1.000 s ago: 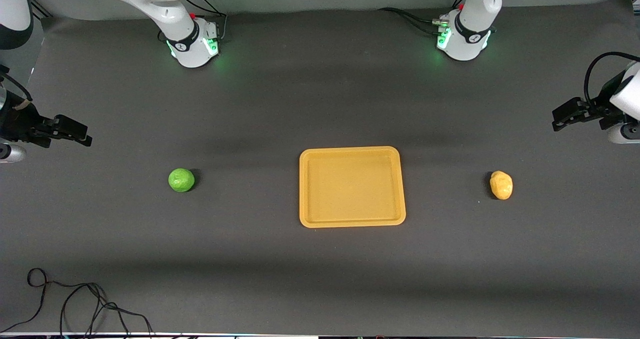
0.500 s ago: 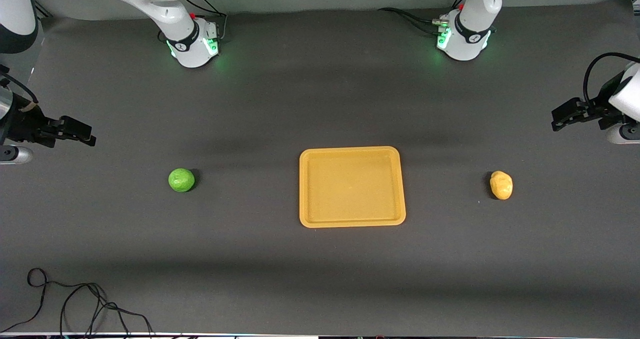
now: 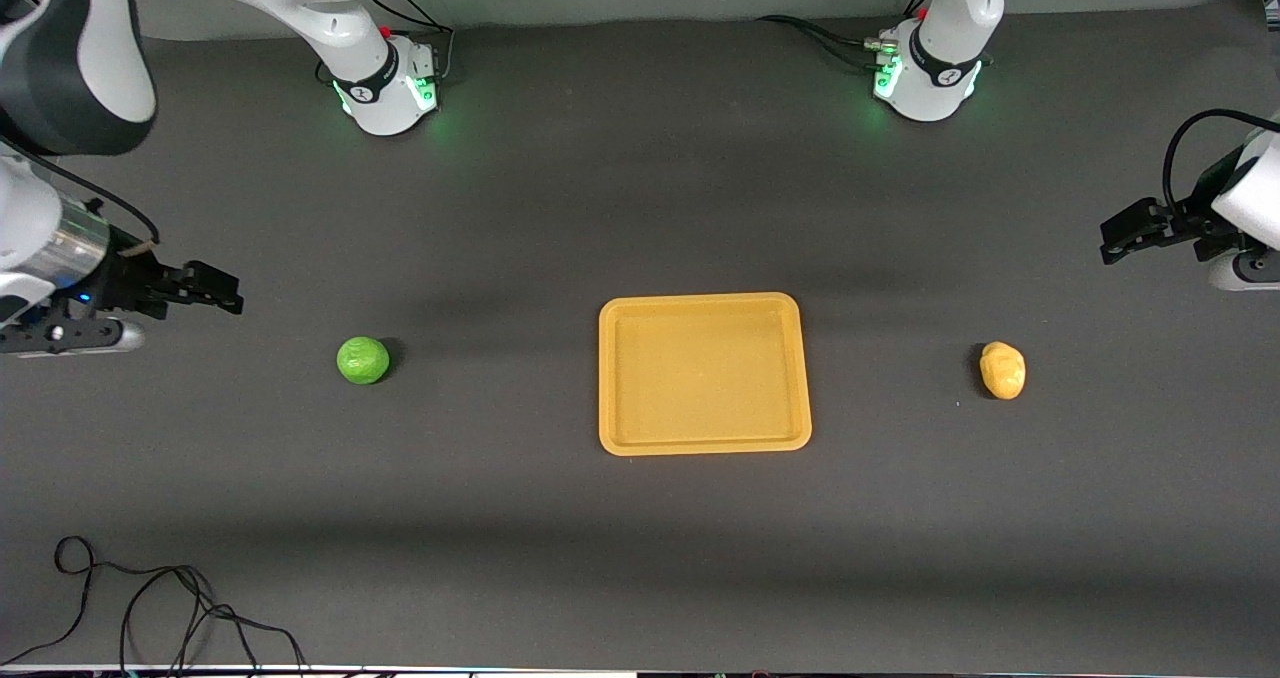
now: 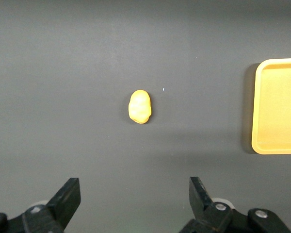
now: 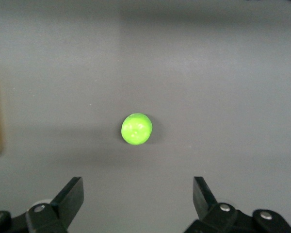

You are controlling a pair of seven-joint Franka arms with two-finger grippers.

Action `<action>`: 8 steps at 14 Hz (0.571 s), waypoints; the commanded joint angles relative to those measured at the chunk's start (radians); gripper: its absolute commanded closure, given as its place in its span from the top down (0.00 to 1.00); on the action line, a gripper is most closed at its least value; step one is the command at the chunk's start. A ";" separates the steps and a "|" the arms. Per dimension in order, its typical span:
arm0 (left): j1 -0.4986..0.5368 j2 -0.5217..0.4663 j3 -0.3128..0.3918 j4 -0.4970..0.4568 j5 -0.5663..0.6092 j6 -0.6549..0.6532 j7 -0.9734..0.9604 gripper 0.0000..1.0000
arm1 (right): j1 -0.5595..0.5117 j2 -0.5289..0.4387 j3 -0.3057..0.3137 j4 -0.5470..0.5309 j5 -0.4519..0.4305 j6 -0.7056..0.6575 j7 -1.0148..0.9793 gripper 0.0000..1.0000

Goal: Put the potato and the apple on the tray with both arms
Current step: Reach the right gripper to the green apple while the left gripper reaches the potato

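The tray (image 3: 704, 373) lies flat in the middle of the table (image 3: 620, 208), with nothing on it. The apple (image 3: 363, 360) sits on the bare surface well apart from the tray, toward the right arm's end of the table; the potato (image 3: 1003, 370) sits just as far off toward the left arm's end. All three lie at about the same distance from the front camera.

The right gripper (image 3: 222, 290) hangs over bare table near the apple, farther out toward its own end, its fingers spread wide and holding nothing (the right wrist view shows the apple (image 5: 137, 128) between and ahead of the two fingertips (image 5: 73, 190)). The left gripper (image 3: 1118, 234) hangs over the table's edge region near the potato, likewise spread apart and empty, with the potato (image 4: 139, 107) ahead of it.

The table is covered in a dark grey matte sheet. A loose black cable (image 3: 150, 603) curls on it near the front camera, at the right arm's end.
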 commanded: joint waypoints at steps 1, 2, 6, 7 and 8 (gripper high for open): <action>-0.017 -0.017 0.007 -0.034 0.018 0.031 -0.007 1.00 | 0.004 -0.008 -0.002 -0.142 0.001 0.157 -0.005 0.99; -0.017 -0.011 0.007 -0.060 0.018 0.069 -0.008 1.00 | 0.005 -0.005 -0.002 -0.186 0.001 0.210 -0.005 0.99; 0.018 0.026 0.013 -0.238 0.016 0.313 0.000 1.00 | 0.032 0.055 0.000 -0.236 0.003 0.294 -0.004 0.99; 0.026 0.055 0.012 -0.240 0.018 0.328 0.009 1.00 | 0.039 0.055 0.000 -0.263 0.003 0.328 -0.004 0.99; 0.026 0.083 0.013 -0.237 0.016 0.336 0.013 1.00 | 0.041 0.056 -0.002 -0.298 0.003 0.380 -0.002 0.99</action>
